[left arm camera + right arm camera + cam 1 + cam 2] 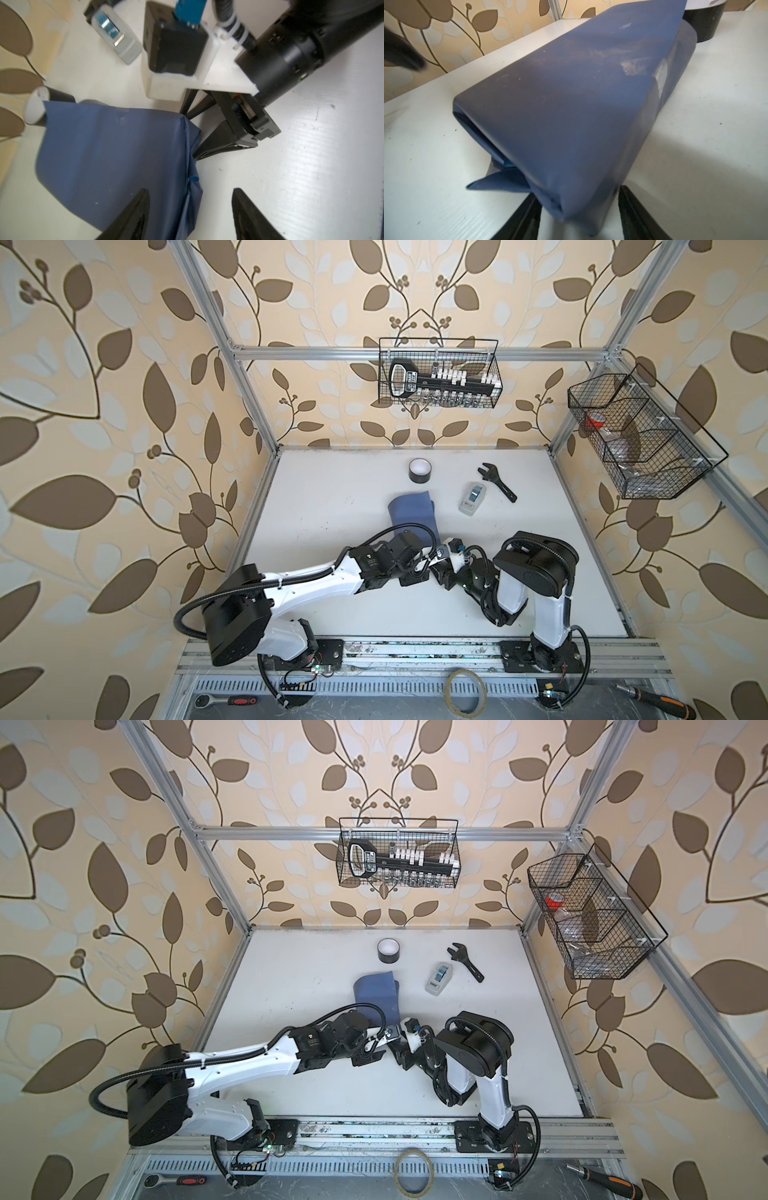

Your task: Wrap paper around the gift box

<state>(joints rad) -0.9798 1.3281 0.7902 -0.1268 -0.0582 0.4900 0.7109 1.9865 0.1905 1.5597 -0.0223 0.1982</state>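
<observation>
**Front rail (nearest).** A clear tape ring [463,691], a ratchet [232,700] and an orange-handled screwdriver [660,701] lie in front of the two arm bases, off the tabletop [332,506].

**Arms.** Both arms reach inward and meet near the middle of the tabletop, at the near end of the paper [411,514] [376,990].

**Left claw** [190,189]. The fingers are apart. In the left wrist view one finger [135,214] is over the paper's top face. The other is over bare tabletop, clear of the paper. The paper's folded side edge runs between them, and nothing is held.

**Right claw** [578,192]. It is clamped on the paper. In the right wrist view its two fingers stand against opposite sides of the parcel's near end. A loose folded flap sticks out beside one finger.

**The paper.** It is folded into a parcel with the darker slate-blue face outward. It rests on the tabletop and extends away from the arms. The gift box is fully covered by it and cannot be seen. A shiny patch shows on the far part of the top face.

**Beyond the parcel.**
- A clear-grey plastic case [472,498] lies to the right, apart from the paper.
- A black wrench [496,482] lies just behind the case.
- A black tape roll [419,470] stands behind the parcel's far end. In both top views it is near the parcel but not touching it.

**Frame (farthest).**
- A wire basket [440,373] hangs on the rear bar and holds a rack of sockets.
- A second wire basket [640,435] hangs on the right-hand bar.
</observation>
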